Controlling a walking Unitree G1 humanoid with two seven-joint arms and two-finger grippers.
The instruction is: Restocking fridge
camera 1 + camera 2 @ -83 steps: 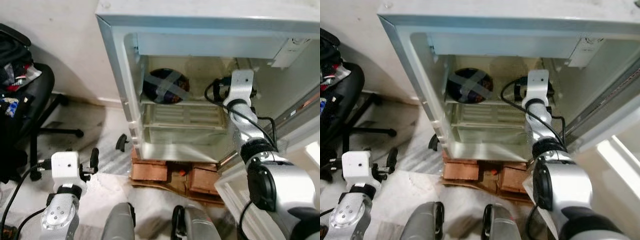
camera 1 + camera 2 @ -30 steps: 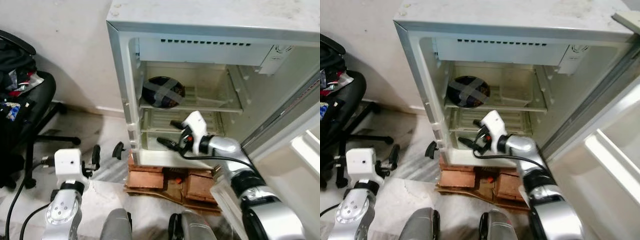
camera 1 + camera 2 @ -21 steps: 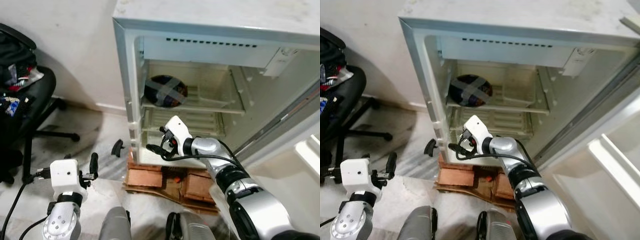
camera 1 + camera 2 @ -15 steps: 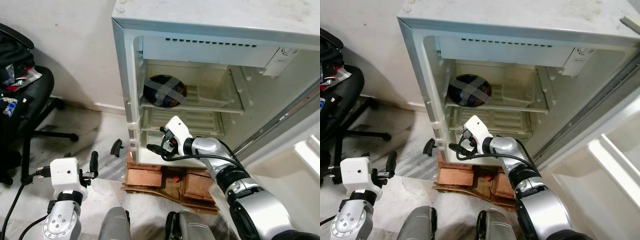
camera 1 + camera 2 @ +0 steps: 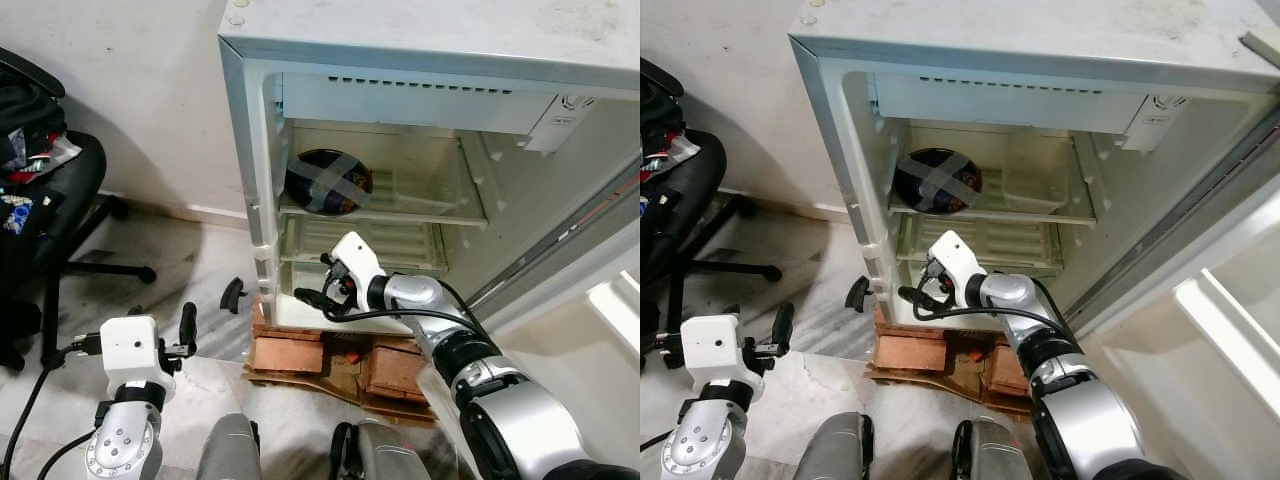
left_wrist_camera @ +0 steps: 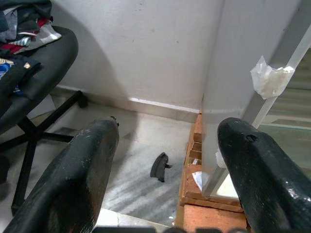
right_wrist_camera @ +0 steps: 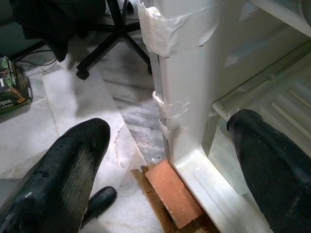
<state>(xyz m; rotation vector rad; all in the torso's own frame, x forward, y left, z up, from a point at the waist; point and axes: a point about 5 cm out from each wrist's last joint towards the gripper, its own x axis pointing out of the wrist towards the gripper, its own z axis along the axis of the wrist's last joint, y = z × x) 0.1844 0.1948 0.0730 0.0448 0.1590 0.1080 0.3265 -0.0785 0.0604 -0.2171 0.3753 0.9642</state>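
The right pincer point(image 5: 312, 298), fingers spread wide and empty, hovers at the open white fridge's point(image 5: 262, 180) lower left front corner; the dark taped bowl point(image 5: 329, 182) sits above, seemingly on the upper shelf's left end.

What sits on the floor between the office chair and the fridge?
One small black curved piece lies on the floor between chair and fridge, seen in the left eye view.

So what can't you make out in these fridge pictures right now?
- Bowl contents: hidden under its taped cover, head views.
- Lower fridge compartment: partly blocked by the right gripper and arm.
- Fridge door: cut off at the picture's right edge.
- Clutter on the chair: too small to identify.
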